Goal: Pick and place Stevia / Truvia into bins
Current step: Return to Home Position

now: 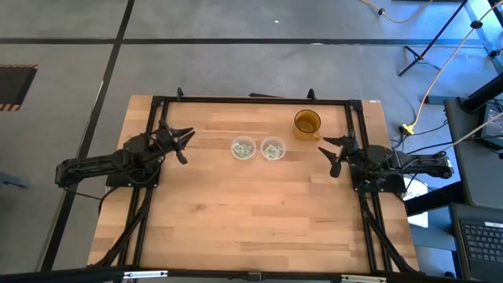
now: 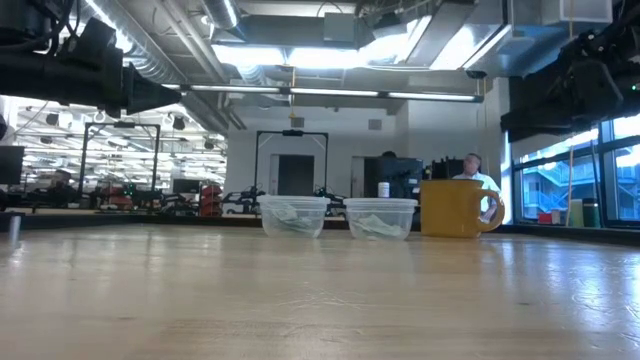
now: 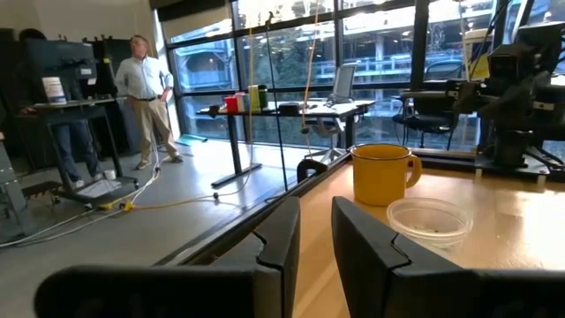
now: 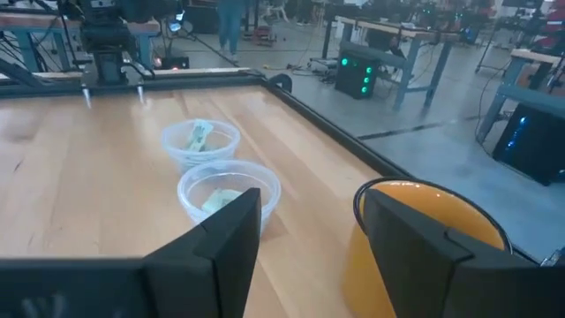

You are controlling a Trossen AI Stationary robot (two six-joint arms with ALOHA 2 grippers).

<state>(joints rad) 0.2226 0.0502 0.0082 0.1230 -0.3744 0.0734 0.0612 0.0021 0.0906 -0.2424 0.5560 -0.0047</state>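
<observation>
Logging positions, left to right.

- Left arm (image 1: 102, 165) is folded at the left edge of the surface (image 1: 251, 220). The left jaws stand apart with nothing between them. Their tips face the middle, and in the low view they hang clear of the wood.
- Left cup (image 1: 243, 148) is upright on the wood, well to the right of the left jaws and roughly level with them. The sachets (image 4: 199, 135) inside it are pale green and white, some leaning on the wall.
- Right cup (image 1: 273, 148) is just beside the left cup, rims close; whether they touch cannot be told. It is upright and lies between the two sets of jaws, nearer the right ones. More sachets lie flat on its floor. No count is possible in either cup.
- Amber mug (image 1: 307, 123) is upright, beyond the right cup and apart from it. It stands close ahead of the right jaws and to one side, handle turned away from the cups.
- Right arm (image 1: 401, 163) is folded at the right edge. The right jaws are spread wide and empty, tips facing the cups, clear of the wood.
- No loose sachets are visible on the bare wood around either set of jaws.
- In the room behind, a person (image 3: 146, 88) stands at a desk.
</observation>
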